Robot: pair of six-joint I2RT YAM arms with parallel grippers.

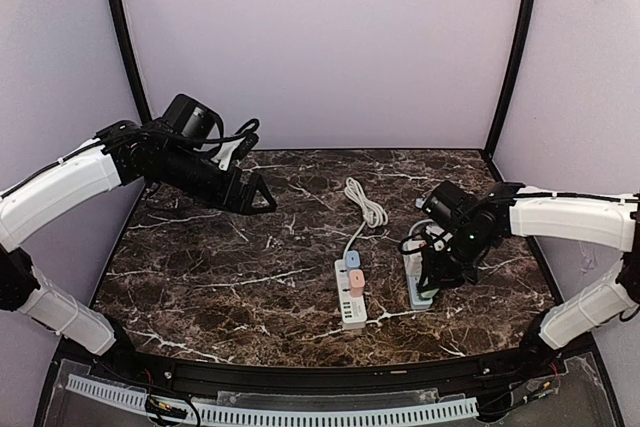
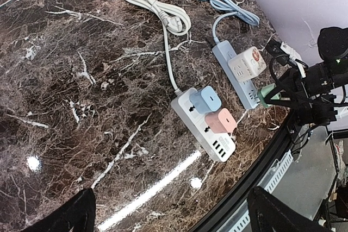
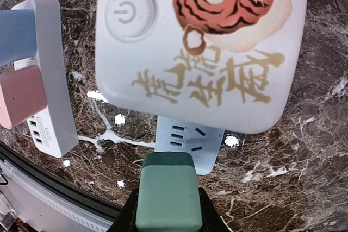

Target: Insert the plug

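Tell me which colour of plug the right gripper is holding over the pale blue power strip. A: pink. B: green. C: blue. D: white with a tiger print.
B: in the right wrist view the right gripper is clamped on a green plug, while the pink adapter and the blue adapter sit in the white strip, and the tiger-print adapter is already on the pale blue strip.
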